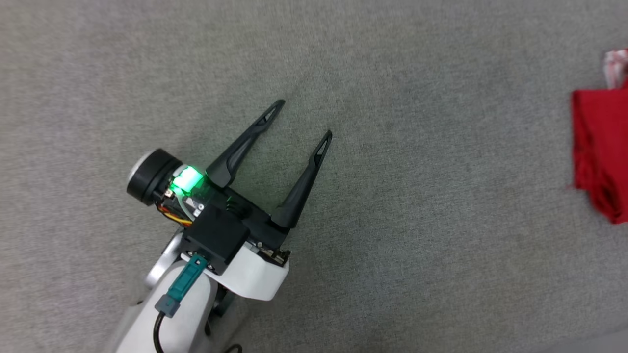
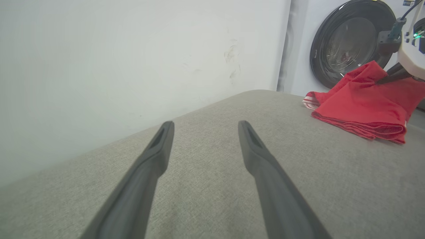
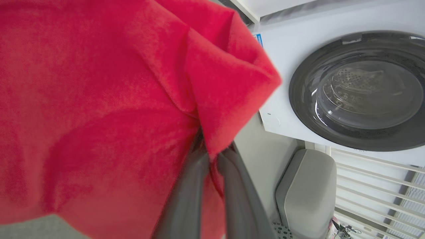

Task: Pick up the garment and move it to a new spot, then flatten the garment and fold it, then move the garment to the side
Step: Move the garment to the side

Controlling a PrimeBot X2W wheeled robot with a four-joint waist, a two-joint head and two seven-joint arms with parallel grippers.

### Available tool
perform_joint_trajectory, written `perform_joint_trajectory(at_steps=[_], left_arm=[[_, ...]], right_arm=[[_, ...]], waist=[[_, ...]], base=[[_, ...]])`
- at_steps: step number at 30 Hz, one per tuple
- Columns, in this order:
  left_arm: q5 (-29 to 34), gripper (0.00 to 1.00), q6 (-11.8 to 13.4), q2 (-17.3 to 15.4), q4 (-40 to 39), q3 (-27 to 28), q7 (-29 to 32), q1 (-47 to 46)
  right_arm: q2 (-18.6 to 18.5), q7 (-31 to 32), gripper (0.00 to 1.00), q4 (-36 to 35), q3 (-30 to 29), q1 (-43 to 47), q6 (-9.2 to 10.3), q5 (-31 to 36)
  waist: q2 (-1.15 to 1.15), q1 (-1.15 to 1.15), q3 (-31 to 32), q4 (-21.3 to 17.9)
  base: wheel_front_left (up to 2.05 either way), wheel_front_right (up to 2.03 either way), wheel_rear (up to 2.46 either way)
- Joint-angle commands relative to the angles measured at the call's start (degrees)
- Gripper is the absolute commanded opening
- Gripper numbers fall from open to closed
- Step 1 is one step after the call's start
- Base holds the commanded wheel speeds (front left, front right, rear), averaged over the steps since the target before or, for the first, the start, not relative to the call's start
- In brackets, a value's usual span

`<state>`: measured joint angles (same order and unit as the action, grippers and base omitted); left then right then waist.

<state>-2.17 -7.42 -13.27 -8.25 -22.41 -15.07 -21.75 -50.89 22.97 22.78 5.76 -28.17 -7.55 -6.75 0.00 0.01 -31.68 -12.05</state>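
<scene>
The red garment [image 1: 601, 147] lies folded at the right edge of the head view on the grey fabric surface [image 1: 392, 220], a bit of white striped trim [image 1: 615, 63] showing above it. In the left wrist view the garment [image 2: 362, 106] rests near the surface's far right, its striped trim [image 2: 309, 102] poking out. My right gripper [image 3: 212, 151] is shut on a raised fold of the garment [image 3: 99, 109]; its dark fingers [image 2: 393, 77] pinch the cloth's top. My left gripper [image 1: 304, 117] hovers open over bare surface, far left of the garment, its fingers [image 2: 159, 149] spread with nothing between.
A white washing machine with a dark round door [image 2: 348, 43] stands behind the surface's far right end. A plain white wall [image 2: 132, 59] runs along the far side. A grey padded stool [image 3: 307, 186] and white slatted panel [image 3: 375, 192] sit below the machine.
</scene>
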Motion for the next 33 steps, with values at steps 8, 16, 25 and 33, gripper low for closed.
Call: perform_joint_trajectory(at_steps=[8, 16, 25, 33], left_arm=[[0.60, 1.00, -0.06, -1.85, -1.74, -1.39, -0.13, -3.31], [0.03, 1.00, 0.62, -1.80, -0.94, -1.29, -0.13, -2.62], [-3.27, 1.00, 2.66, 0.59, 1.42, 1.28, -0.13, 1.96], [-6.26, 1.00, 4.31, 1.74, 4.12, 7.16, -0.13, 9.55]], right_arm=[[2.46, -7.87, 0.00, 10.25, -6.63, -5.90, 0.13, 4.86], [6.29, -12.03, 1.00, 15.84, -10.51, -9.73, 0.13, 9.97], [10.55, -15.49, 1.00, 10.95, -12.13, -10.63, 0.12, 12.91], [17.88, -19.03, 1.00, 0.83, -9.81, -6.72, 0.12, 6.90]], waist=[[0.00, -0.01, -6.02, -0.76], [0.00, -0.01, -5.36, 0.39], [0.00, -0.01, 5.42, 2.79], [0.00, -0.01, 16.31, 5.40]], base=[[0.00, 0.00, 0.00], [0.00, 0.00, 0.00], [0.00, 0.00, 0.00], [0.00, 0.00, 0.00]])
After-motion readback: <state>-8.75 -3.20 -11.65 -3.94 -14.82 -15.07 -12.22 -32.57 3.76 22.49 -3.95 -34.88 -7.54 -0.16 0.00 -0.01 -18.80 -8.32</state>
